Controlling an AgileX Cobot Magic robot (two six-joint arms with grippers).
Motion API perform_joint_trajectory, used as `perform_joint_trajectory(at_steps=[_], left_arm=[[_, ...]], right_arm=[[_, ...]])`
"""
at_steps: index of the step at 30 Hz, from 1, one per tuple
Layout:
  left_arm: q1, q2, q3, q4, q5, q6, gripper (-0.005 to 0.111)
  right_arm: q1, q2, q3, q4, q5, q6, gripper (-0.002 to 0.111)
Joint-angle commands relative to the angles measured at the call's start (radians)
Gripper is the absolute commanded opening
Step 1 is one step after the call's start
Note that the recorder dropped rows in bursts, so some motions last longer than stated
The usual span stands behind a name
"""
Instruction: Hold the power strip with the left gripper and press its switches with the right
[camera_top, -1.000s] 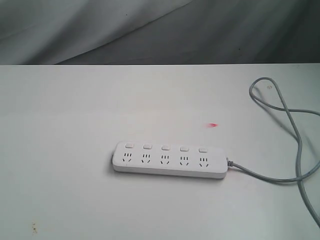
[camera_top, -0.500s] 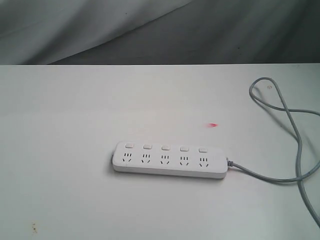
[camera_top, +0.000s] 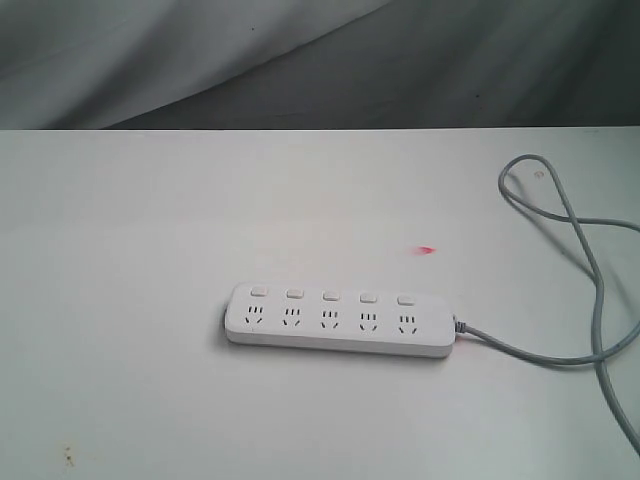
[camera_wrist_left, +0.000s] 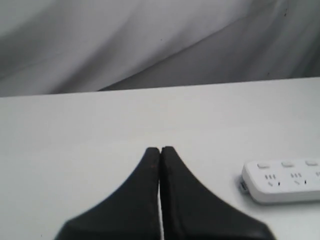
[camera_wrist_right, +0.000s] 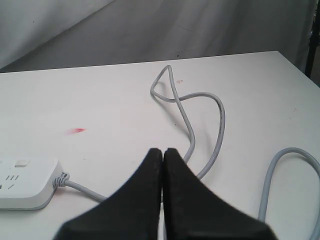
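The white power strip (camera_top: 338, 321) lies flat on the white table (camera_top: 150, 230), its five switches (camera_top: 331, 295) in a row along the far side of the sockets. Its grey cord (camera_top: 580, 250) leaves the right end and loops away to the right. Neither arm shows in the exterior view. In the left wrist view my left gripper (camera_wrist_left: 160, 149) is shut and empty, with the power strip's rounded end (camera_wrist_left: 280, 180) off to one side. My right gripper (camera_wrist_right: 163, 150) is shut and empty above the cord (camera_wrist_right: 200, 115), the power strip's cord end (camera_wrist_right: 27, 182) apart from it.
A small red mark (camera_top: 427, 250) sits on the table behind the strip. Grey draped cloth (camera_top: 300, 60) hangs behind the table's far edge. The cord's loops (camera_wrist_right: 295, 175) cover the table's right side.
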Motion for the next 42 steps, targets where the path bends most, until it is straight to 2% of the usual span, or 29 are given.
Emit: perform_joint_trajectory(at_steps=[1, 8, 9, 12, 17, 20, 26, 27, 30, 32, 33, 34, 36, 38, 42], left_arm=[[0.001, 0.002, -0.149, -0.012, 0.083, -0.004, 0.001], [0.001, 0.186, -0.413, -0.012, 0.146, -0.004, 0.001], [0.001, 0.266, -0.505, -0.012, 0.167, -0.004, 0.001], [0.001, 0.389, -0.636, -0.006, 0.185, 0.019, 0.001], [0.001, 0.598, -0.854, -0.012, 0.185, 0.246, 0.001], [0.001, 0.716, -0.975, -0.074, 0.185, 0.36, 0.001], [0.003, 0.916, -1.178, -0.296, 0.185, 0.582, 0.001], [0.003, 0.963, -1.223, -0.371, 0.188, 0.684, 0.001], [0.022, 1.006, -1.246, -0.419, 0.236, 0.848, 0.001], [0.18, 1.044, -1.246, -0.552, 0.359, 0.963, 0.001], [0.238, 1.059, -1.242, -0.625, 0.416, 1.021, 0.001], [0.348, 1.08, -1.228, -0.754, 0.536, 1.13, 0.001], [0.52, 1.115, -1.179, -0.962, 0.758, 1.285, 0.001], [0.64, 1.143, -1.089, -1.097, 0.77, 1.358, 0.001], [0.686, 1.161, -0.973, -1.133, 0.77, 1.437, 0.001]], right_arm=[[0.001, -0.006, 0.004, 0.003, -0.007, 0.002, 0.0], [0.001, -0.006, 0.004, 0.003, -0.007, 0.002, 0.0], [0.001, -0.006, 0.004, 0.003, -0.007, 0.002, 0.0], [0.001, -0.006, 0.004, 0.003, -0.007, 0.002, 0.0], [0.001, -0.006, 0.004, 0.003, -0.007, 0.002, 0.0], [0.001, -0.006, 0.004, 0.003, -0.007, 0.002, 0.0], [0.001, -0.006, 0.004, 0.003, -0.007, 0.002, 0.0], [0.001, -0.006, 0.004, 0.003, -0.007, 0.002, 0.0], [0.001, -0.006, 0.004, 0.003, -0.007, 0.002, 0.0], [0.001, -0.006, 0.004, 0.003, -0.007, 0.002, 0.0], [0.001, -0.006, 0.004, 0.003, -0.007, 0.002, 0.0], [0.001, -0.006, 0.004, 0.003, -0.007, 0.002, 0.0], [0.001, -0.006, 0.004, 0.003, -0.007, 0.002, 0.0], [0.001, -0.006, 0.004, 0.003, -0.007, 0.002, 0.0], [0.001, -0.006, 0.004, 0.003, -0.007, 0.002, 0.0]])
